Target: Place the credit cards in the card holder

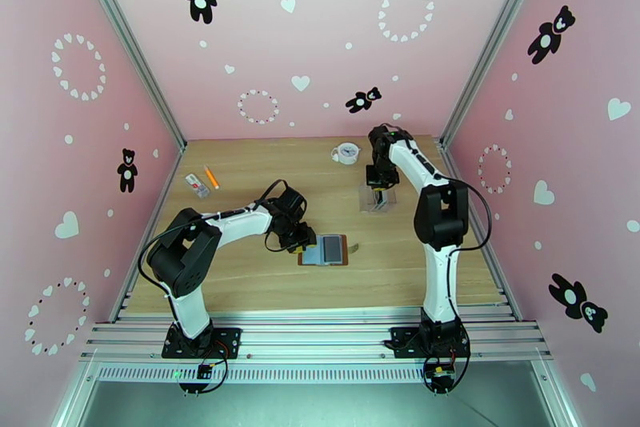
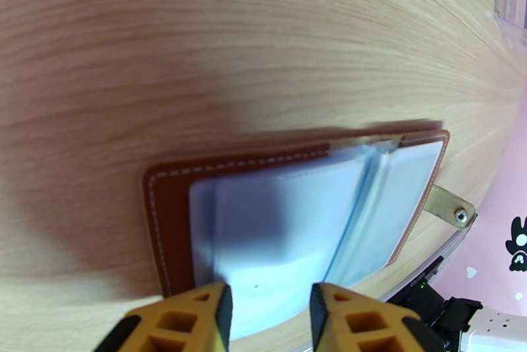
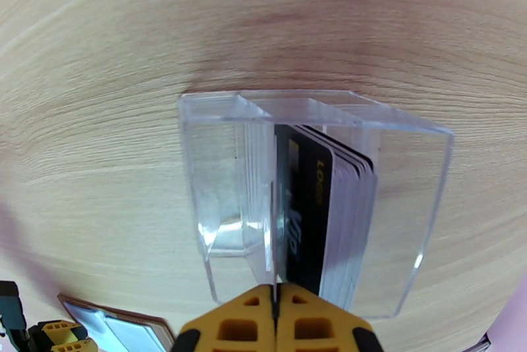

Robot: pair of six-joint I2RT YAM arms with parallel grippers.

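The table (image 1: 264,277) is pale wood with a fine, straight grain. The wallet (image 2: 171,182) lies open and flat near its middle, a little toward the near edge. It is brown leather with white stitching, rounded corners and a tan strap (image 2: 448,205) with a metal snap sticking out to one side. Inside are glossy, pale blue-clear sleeves.

My left gripper (image 2: 271,300) sits at the wallet's left edge, its blocky yellow fingers spread with a sleeve showing in the gap. I cannot tell whether the tips press on it.

The cards (image 3: 306,215) stand on edge in a clear hard-plastic box (image 3: 217,169), toward the table's right edge and farther back than the wallet. They are thin rectangles with rounded corners. The front one is dark with gold lettering, and several pale ones are packed behind it against a clear divider.

My right gripper (image 3: 275,294) is at the box's rim, its fingers pressed together right by the divider and the dark card's edge. Something thin may be caught between them, but the glare on the plastic hides it.

A small white round thing (image 1: 346,153) sits by the far edge. An orange pen (image 1: 211,177) and a small packet (image 1: 197,185) lie near the far-left corner, well apart from both grippers.
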